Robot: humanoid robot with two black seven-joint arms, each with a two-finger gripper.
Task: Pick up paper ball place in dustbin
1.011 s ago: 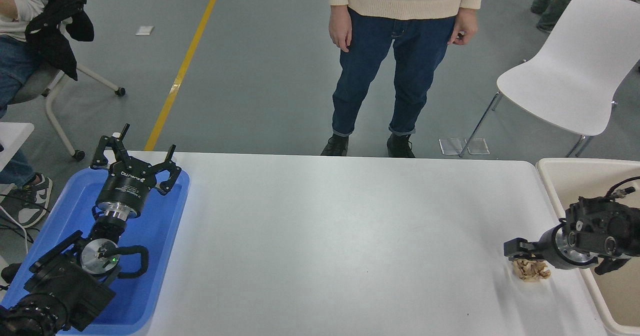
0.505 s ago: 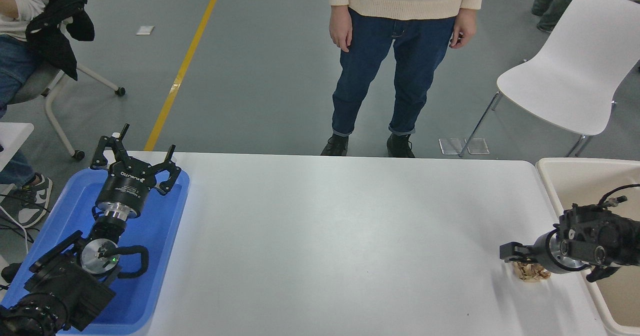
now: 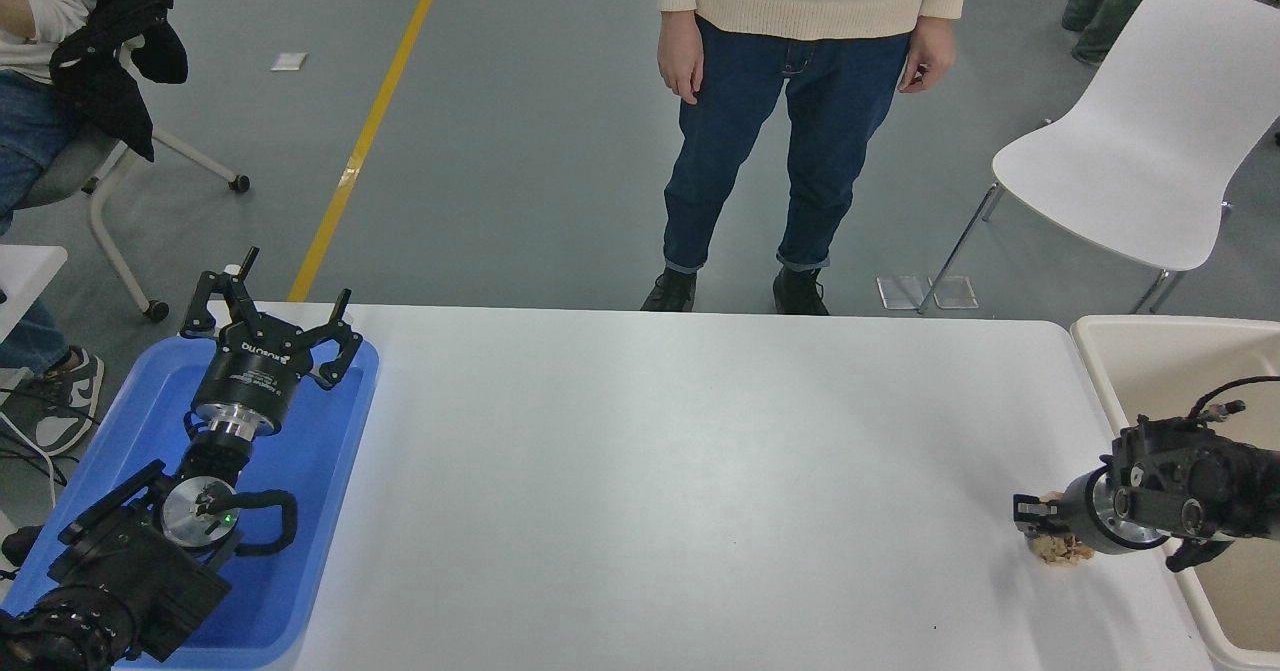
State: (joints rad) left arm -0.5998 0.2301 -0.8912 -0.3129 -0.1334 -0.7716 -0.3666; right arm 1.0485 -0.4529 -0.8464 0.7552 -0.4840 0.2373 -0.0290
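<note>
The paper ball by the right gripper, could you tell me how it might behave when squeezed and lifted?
The paper ball looks loosely crumpled, so it will probably squash under the right gripper. Being paper, it is likely very light. Its ragged creases suggest it won't roll far.

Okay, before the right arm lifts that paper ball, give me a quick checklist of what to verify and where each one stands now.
1. Right gripper is down on the paper ball: ok.
2. Firm grip on the ball: cannot tell, the wrist hides the contact.
3. Ball on the white table, not lifted: ok.
4. Dustbin is right beside the ball, its visible interior free of objects: ok.
5. Left gripper is parked over the blue tray, far from the path: ok.
6. Person stands back from the table's far edge: ok.
</note>
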